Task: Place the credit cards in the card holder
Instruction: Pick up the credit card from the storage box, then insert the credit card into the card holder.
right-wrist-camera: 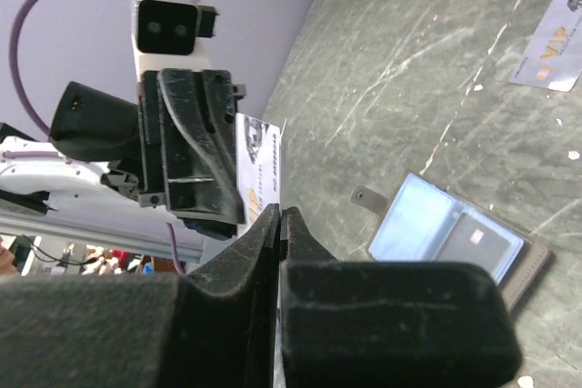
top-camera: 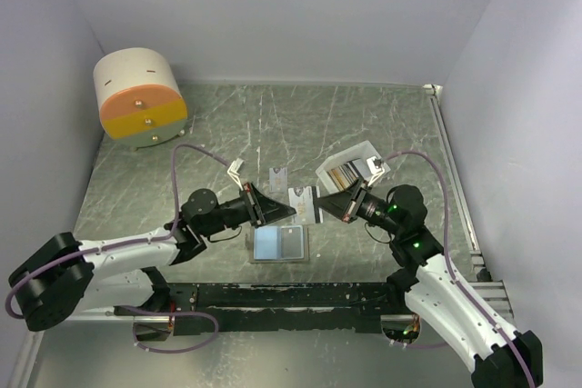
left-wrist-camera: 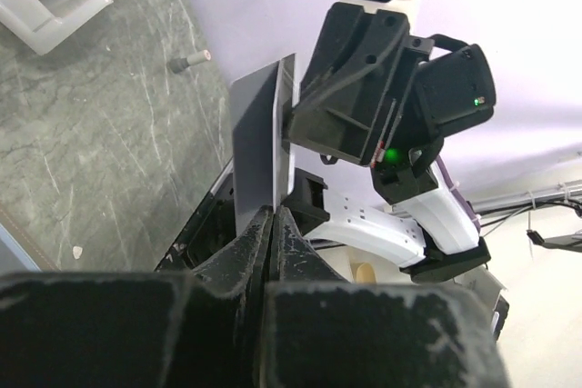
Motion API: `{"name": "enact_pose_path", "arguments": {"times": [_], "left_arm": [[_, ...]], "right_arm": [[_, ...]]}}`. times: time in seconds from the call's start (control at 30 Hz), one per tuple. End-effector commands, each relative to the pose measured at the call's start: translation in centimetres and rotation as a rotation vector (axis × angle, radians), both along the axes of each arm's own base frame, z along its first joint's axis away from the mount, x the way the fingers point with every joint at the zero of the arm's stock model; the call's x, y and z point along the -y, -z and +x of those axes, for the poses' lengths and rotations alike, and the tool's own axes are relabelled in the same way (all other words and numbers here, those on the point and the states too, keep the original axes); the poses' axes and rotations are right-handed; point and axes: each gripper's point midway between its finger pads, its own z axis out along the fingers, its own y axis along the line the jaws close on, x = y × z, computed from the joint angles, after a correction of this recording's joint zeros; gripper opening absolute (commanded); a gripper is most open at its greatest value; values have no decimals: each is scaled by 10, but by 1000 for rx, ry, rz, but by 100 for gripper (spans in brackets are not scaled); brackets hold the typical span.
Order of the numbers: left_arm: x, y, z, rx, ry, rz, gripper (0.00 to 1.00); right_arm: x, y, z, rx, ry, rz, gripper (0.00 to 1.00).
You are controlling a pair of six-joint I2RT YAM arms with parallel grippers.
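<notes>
**Figure. Two-arm grip above the open card holder.**

- **Card holder.** The card holder (top-camera: pixel 273 244) lies open on the desk (top-camera: pixel 382 115) with its blue inside facing up. A dark card (right-wrist-camera: pixel 477 241) is already seated in one pocket.
- **Held cards.** The two held cards are raised off the desk, just beyond the holder's far edge. One is tilted so that its printed face shows from above.
- **Jaws.** I have each pair of jaws clenched on its own card, the two overlapping. The left gripper (top-camera: pixel 289 210) pinches the edge on the holder's left side. The right gripper (top-camera: pixel 318 204) pinches the edge of a second card, with a dark stripe.
- **Deciding relation.** The holder sits below the jaws and towards the arm bases. I judge the left jaws to be slightly nearer its pockets. The cards' long axes seem to run from front to back, but the tilt leaves that uncertain.
- **Next move.** I judge that the jaws can draw the two cards apart before one pair brings its card down and slides it into a pocket.
- **Other cards.** A loose card (top-camera: pixel 279 177) lies flat further beyond the holder. More cards stand in the white tray (top-camera: pixel 364 150), beyond the holder and to its right.
</notes>
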Motion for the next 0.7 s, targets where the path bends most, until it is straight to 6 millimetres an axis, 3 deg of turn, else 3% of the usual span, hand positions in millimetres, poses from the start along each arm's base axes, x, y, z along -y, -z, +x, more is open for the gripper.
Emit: {"name": "enact_pose_path", "arguments": {"times": [0.0,0.2,0.33,0.67], "left_arm": [[-11,-6,1,52,-52,-9,7],[-23,4,-1,60,-78,69,7],[-37,27,-1,24,-122,159,7],[-65,82,-12,-87,-158,351,7]], "right_arm": [[1,-6,-2,37,-3,-26,0],[2,5,-1,21,0,-53,0],[8,18,4,2,40,-120,0],[15,85,9,-194,47,-313,0]]}}
